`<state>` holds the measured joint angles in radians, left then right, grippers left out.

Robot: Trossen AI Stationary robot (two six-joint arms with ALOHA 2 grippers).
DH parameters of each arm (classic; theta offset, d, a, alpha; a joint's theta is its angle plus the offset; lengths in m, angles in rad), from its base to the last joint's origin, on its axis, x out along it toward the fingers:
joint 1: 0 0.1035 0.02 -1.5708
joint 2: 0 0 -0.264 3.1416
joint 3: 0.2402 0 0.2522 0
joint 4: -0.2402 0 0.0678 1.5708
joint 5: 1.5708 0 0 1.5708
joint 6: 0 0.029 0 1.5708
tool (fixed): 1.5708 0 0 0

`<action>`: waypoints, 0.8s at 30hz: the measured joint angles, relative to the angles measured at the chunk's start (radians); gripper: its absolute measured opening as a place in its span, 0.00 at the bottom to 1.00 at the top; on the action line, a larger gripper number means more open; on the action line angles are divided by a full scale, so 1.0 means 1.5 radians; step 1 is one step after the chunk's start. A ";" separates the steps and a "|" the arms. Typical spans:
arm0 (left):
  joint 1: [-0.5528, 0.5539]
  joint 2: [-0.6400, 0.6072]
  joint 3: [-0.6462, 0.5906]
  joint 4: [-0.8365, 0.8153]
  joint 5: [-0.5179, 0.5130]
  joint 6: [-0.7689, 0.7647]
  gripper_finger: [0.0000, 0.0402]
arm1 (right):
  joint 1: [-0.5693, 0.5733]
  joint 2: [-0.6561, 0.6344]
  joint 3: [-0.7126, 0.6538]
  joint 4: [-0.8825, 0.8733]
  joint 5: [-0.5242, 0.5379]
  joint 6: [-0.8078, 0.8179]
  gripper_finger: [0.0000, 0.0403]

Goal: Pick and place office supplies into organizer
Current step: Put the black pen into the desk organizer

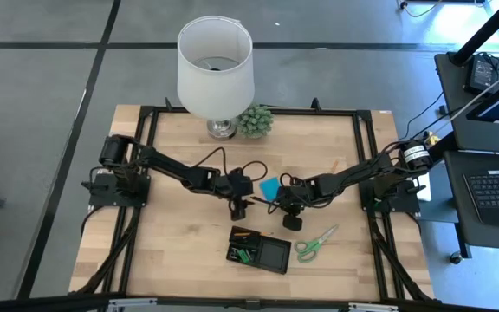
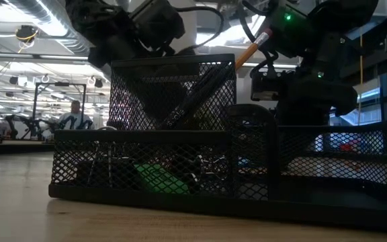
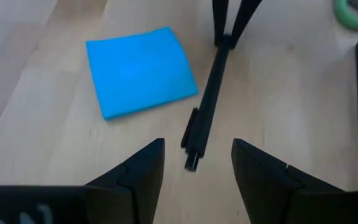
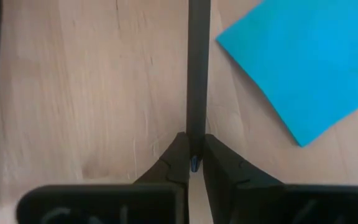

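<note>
A black pen (image 3: pixel 205 106) is held above the table between my two grippers, beside the blue sticky-note pad (image 3: pixel 140 70). My left gripper (image 3: pixel 197 158) is open, its fingers on either side of the pen's near end without touching it. My right gripper (image 4: pixel 193 157) is shut on the pen's other end. In the high view the left gripper (image 1: pixel 239 209) and the right gripper (image 1: pixel 291 218) stand just beyond the black organizer (image 1: pixel 258 250). The organizer (image 2: pixel 180 161) holds pens, an orange pencil (image 2: pixel 250 47) and a green piece (image 2: pixel 156 179). Green-handled scissors (image 1: pixel 315 243) lie to its right. My right gripper pinches the black pen's end (image 4: pixel 195 146) between its two fingertips (image 4: pixel 178 155). The fingers lie along the pen, coming from the table's right side and slanting down. The pen's shaft (image 4: pixel 198 62) runs straight away from the fingers, low over the wood toward the left gripper.
A white lamp (image 1: pixel 216 69) and a small green plant (image 1: pixel 255 121) stand at the table's far edge. A loose orange pencil (image 1: pixel 334 163) lies on the right part of the table. Bare wood stretches left of the organizer.
</note>
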<state>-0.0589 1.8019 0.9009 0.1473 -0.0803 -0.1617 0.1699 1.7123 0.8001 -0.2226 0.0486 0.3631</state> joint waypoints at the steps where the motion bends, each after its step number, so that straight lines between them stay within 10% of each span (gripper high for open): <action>1: 0.001 0.000 0.000 0.008 0.004 0.000 0.45 | 0.000 0.000 0.000 0.000 0.000 0.000 0.07; 24: 0.001 0.000 0.001 0.008 0.021 0.000 0.26 | 0.000 0.004 -0.002 0.068 -0.002 -0.002 0.08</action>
<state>-0.0570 1.8015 0.9016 0.1594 -0.0490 -0.1619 0.1699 1.7180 0.7971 -0.1211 0.0456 0.3598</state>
